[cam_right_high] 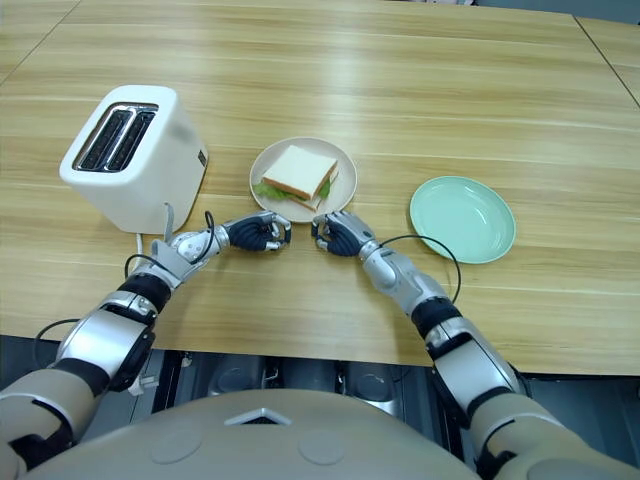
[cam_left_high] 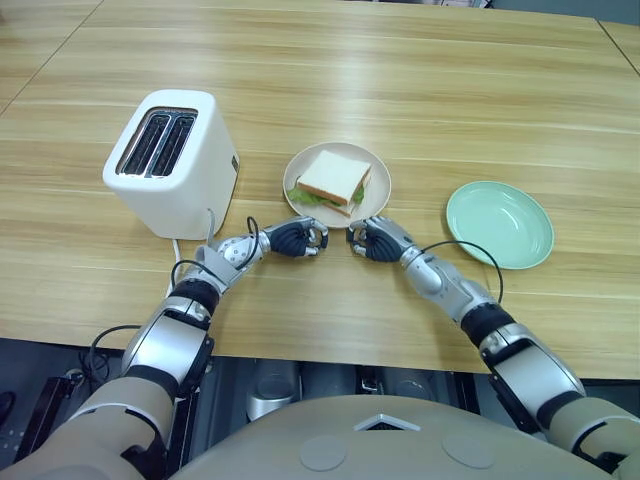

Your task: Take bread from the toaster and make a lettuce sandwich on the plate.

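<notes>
A white toaster [cam_left_high: 172, 160] stands on the left of the wooden bench [cam_left_high: 400, 80], its two slots facing up. Just to its right lies a round beige plate [cam_left_high: 379, 171] carrying the sandwich [cam_left_high: 333, 178]: two slices of white bread stacked flat, with green lettuce [cam_left_high: 305, 197] poking out along the near left edge. Well to the right sits a pale green plate [cam_left_high: 499, 223].

Both hands are low over the bench just in front of the beige plate, close to each other but apart. The left hand [cam_left_high: 297, 237] has its fingers curled in and holds nothing. The right hand [cam_left_high: 375, 238] is likewise curled into a loose fist with nothing in it.
</notes>
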